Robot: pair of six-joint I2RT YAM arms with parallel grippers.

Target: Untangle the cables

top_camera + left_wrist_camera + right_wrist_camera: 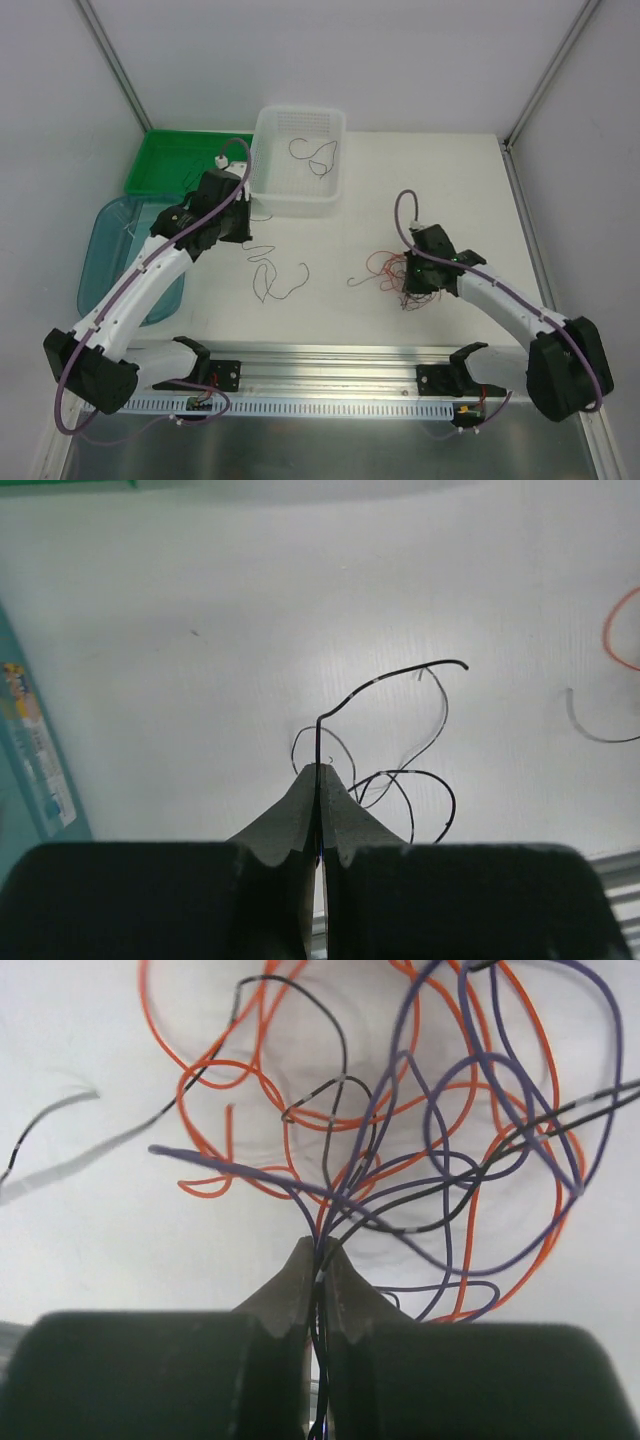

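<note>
Left gripper (320,772) is clenched on one black strand (395,675). The strand curls up and away over the counter (200,600), and the top view puts this just beside the white basket (295,205). Right gripper (320,1258) is pinched on a bundle from the tangle (420,1160), with orange, purple and black cables going in between the fingers together. The tangle sits centre-right on the counter. The rest of the left gripper's strand hangs over mid-counter, and dark cables (318,155) lie inside the basket.

Risks (my judgement):
- The right gripper holds several strands, not one, so a pull likely drags the whole clump or tightens the knots instead of freeing a cable.
- The strands are thin and springy and may slip out of the jaws.
- The free coils of the left gripper's strand could catch the basket rim, or land outside the basket if let go short of it.
- I cannot tell whether that strand links to anything else.

Writing: a sticker (35,740) on the edge of the blue bin (105,250) has coloured marks and small print, unreadable. No brand is legible anywhere.
</note>
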